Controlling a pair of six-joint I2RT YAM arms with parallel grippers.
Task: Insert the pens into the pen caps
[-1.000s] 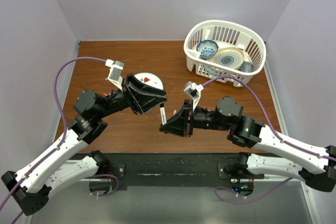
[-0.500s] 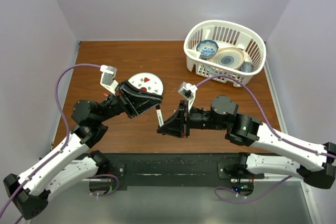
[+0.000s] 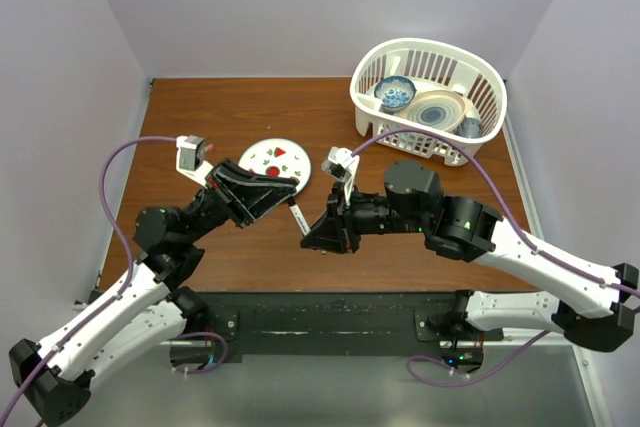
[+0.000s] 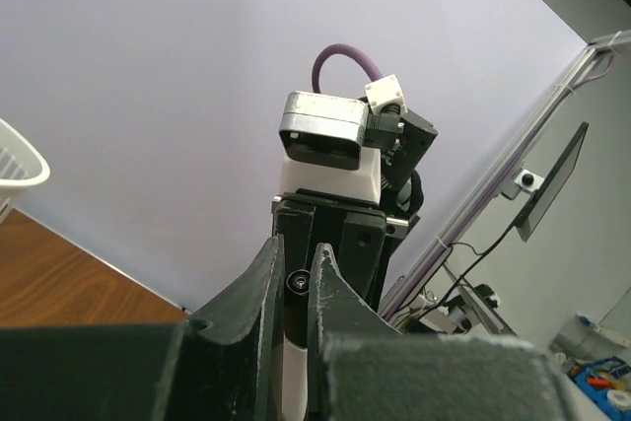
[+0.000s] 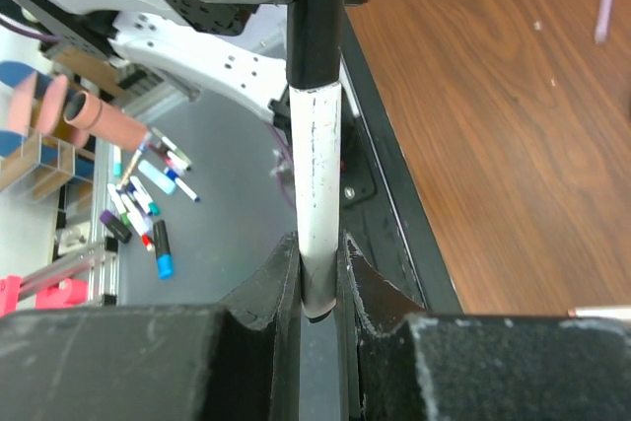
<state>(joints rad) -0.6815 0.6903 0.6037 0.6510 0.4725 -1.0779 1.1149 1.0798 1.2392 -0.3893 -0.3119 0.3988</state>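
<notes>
The white pen [image 3: 299,220] hangs above the table between both grippers. My right gripper [image 3: 310,238] is shut on its white barrel; in the right wrist view the barrel [image 5: 317,194] rises straight out of the jaws of the right gripper [image 5: 317,248]. The pen's dark cap end [image 5: 314,36] runs up into my left gripper [image 3: 290,204]. In the left wrist view the left gripper [image 4: 296,248] is shut on that dark cap [image 4: 296,285], with white showing below it. A pale pink pen [image 5: 603,2] lies on the table. The other caps are out of view.
A white basket [image 3: 370,107] with bowls and a plate stands at the back right. A small white plate [image 3: 262,155] with red marks lies behind my left gripper. The table's front edge [image 5: 394,204] runs under the pen; loose markers [image 5: 148,204] lie on the floor beyond it.
The left gripper has moved slightly left and toward the near edge, the right one hardly at all, keeping the pen between them. The left wrist has swung back and left; the right wrist has turned a little.
</notes>
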